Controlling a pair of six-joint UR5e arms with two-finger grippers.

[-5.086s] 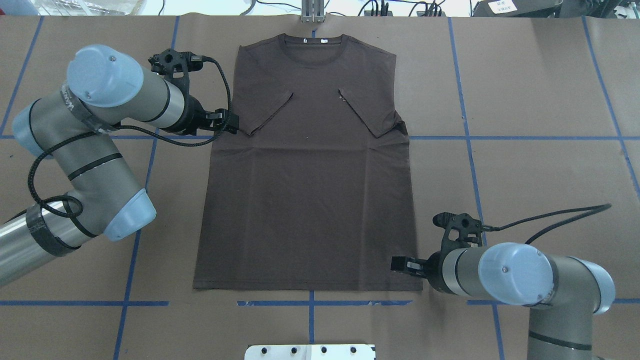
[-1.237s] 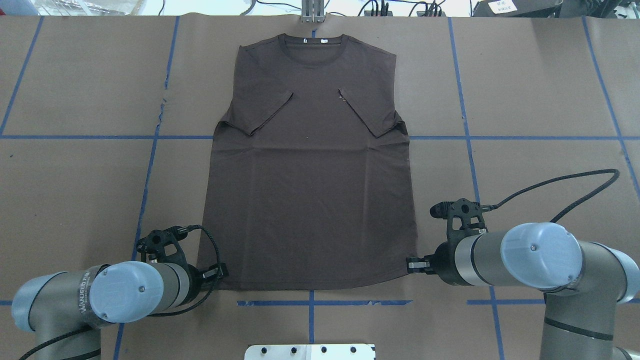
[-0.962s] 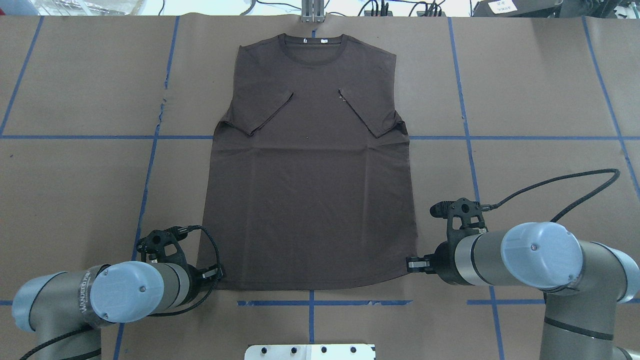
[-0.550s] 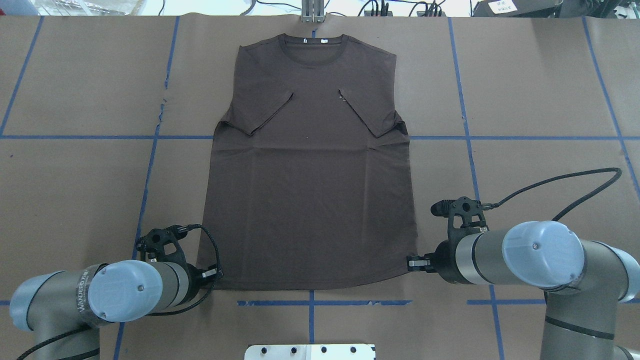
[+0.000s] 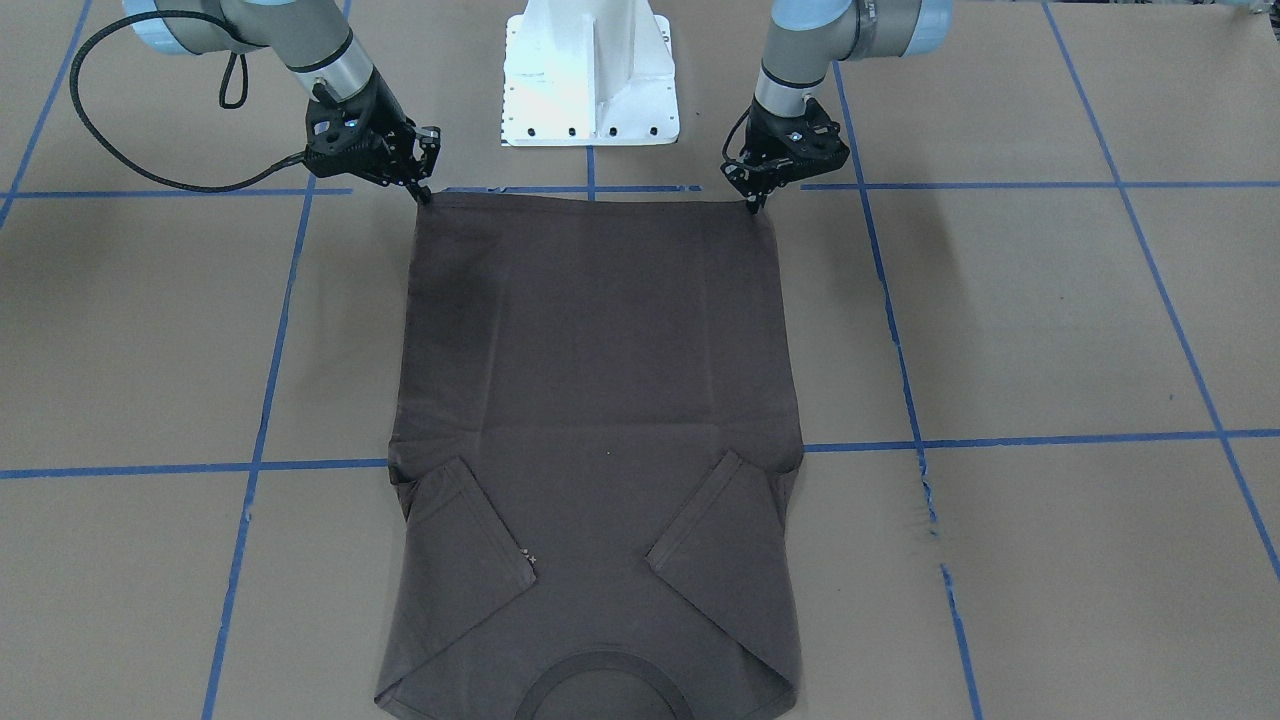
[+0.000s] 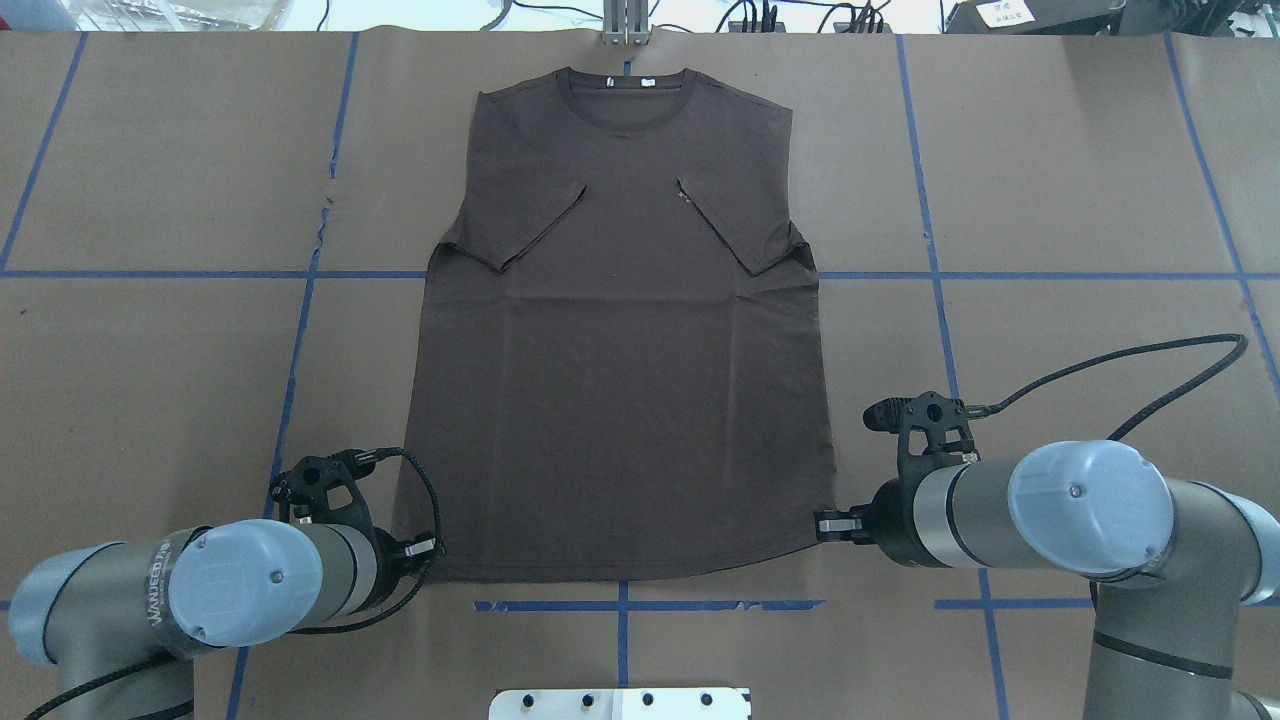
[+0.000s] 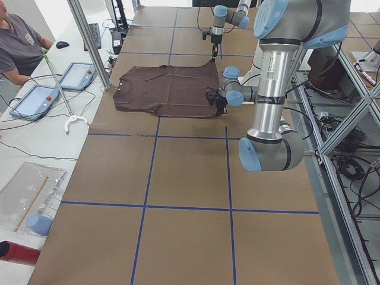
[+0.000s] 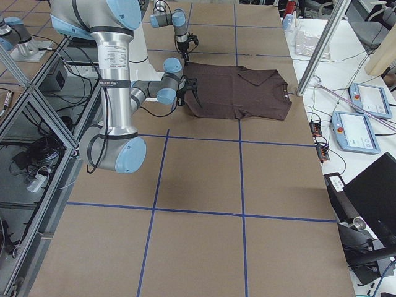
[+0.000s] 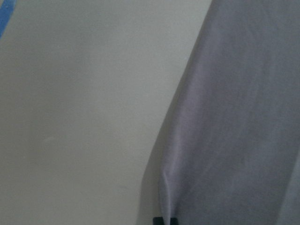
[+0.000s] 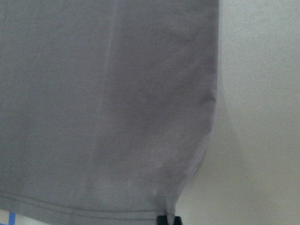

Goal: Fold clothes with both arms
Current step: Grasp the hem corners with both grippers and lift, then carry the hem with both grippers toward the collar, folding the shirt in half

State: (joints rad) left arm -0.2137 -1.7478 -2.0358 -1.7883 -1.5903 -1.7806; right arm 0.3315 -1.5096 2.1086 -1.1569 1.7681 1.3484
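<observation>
The T-shirt [image 5: 590, 330] lies flat on the brown table [image 5: 1050, 330]. In the front view its collar [image 5: 603, 685] is at the bottom and its hem is at the top, near the white base [image 5: 590, 70]. Both short sleeves are folded in over the chest. The left hand [image 5: 757, 203] is at the hem corner on this view's right. The right hand [image 5: 422, 192] is at the other hem corner.

From overhead, the shirt sits in the middle of the table with its collar far from the robot. Each hand touches its own hem corner. The hem curves up a little by the right hand. A blue tape line [image 6: 620, 606] runs just below the hem.

In the two side views the shirt is far off and the hands are too small to judge. A person [image 7: 18, 44] sits at the top left of the left side view.

In the left wrist view, the left hand is pressed together, pinching the shirt's edge into a small bunch. In the right wrist view, the right hand pinches its hem corner the same way
</observation>
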